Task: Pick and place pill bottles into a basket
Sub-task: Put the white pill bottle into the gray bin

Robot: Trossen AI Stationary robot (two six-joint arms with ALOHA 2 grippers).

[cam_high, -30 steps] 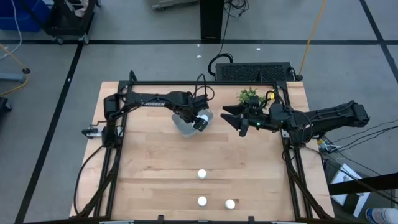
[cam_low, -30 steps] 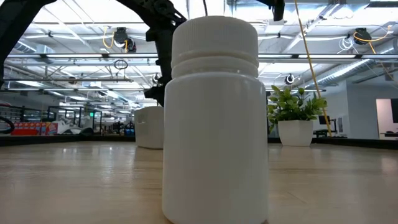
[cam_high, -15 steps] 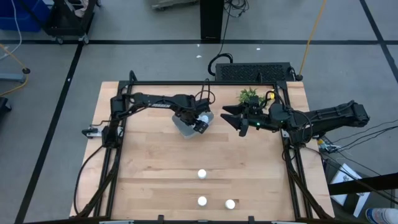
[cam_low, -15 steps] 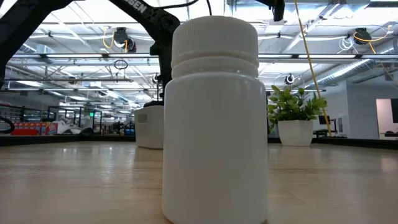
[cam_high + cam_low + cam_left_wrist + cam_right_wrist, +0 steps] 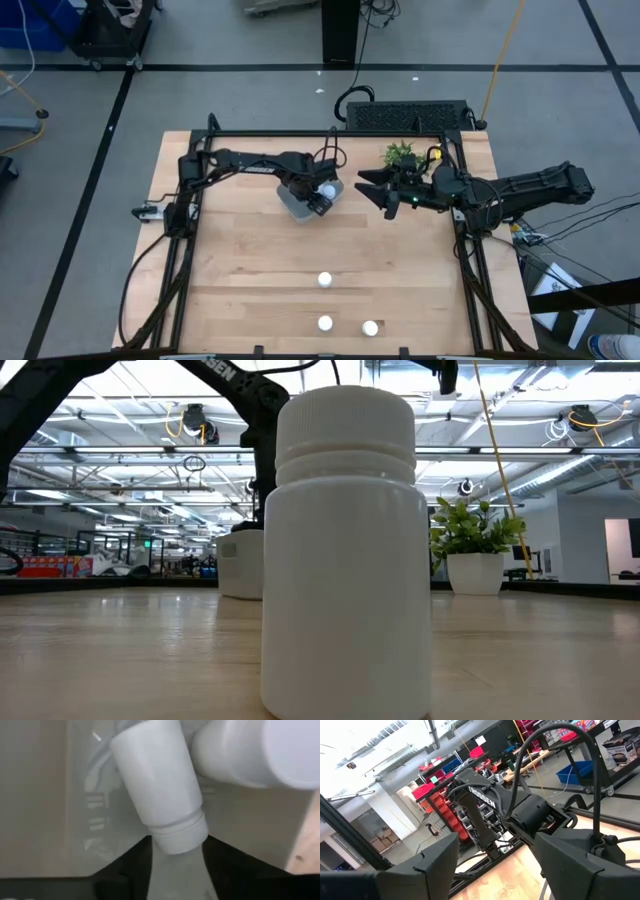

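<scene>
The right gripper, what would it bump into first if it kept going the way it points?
Probably the basket and the left gripper over it. The right gripper points across the table at them, with bare wood between. It may hang higher, so it could pass above.

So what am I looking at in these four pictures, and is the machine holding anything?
It is a robot with two dark arms at a wooden table, each ending in a two-finger gripper. One picture looks straight down from above, one sits at table height, and two come from cameras on the arms' wrists.

From above, the left gripper is over the pale basket at the back of the table. Its wrist camera shows one white pill bottle lying tilted inside the basket and a second bottle beside it; the pictures do not show a grip on either. The right gripper waits with open fingers beside a small plant, holding nothing.

Three more bottles stand near the front edge. The table-height camera is filled by one of them.
</scene>
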